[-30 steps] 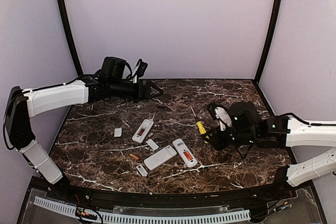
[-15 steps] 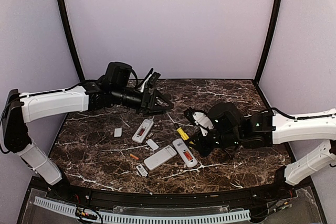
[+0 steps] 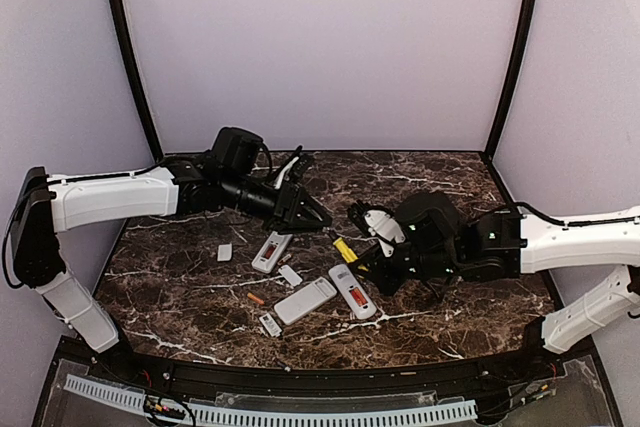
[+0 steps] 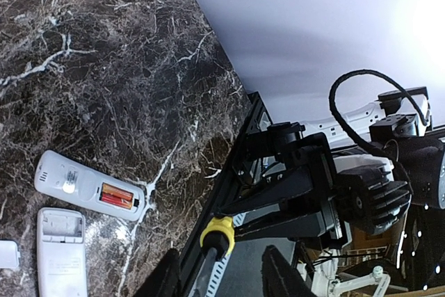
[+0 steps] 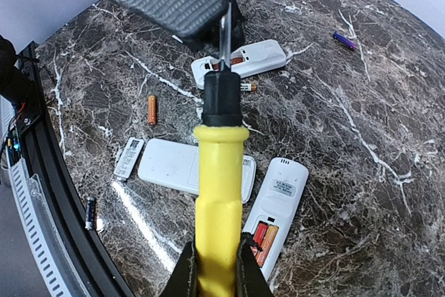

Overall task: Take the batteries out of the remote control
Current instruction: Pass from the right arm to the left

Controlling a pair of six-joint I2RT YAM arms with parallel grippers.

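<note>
Nearest: a loose battery (image 3: 256, 298) lies on the table (image 3: 450, 317), left of a face-down remote (image 3: 305, 300). Just right of that, an open remote (image 3: 352, 290) w/ batteries (image 5: 261, 236) inside. R gripper (image 5: 214, 266) is clamped on a screwdriver (image 5: 219, 172). Farther back, a third remote (image 3: 272, 249), also loaded. L gripper (image 4: 222, 279): fingers apart, straddling the screwdriver shaft.
</note>
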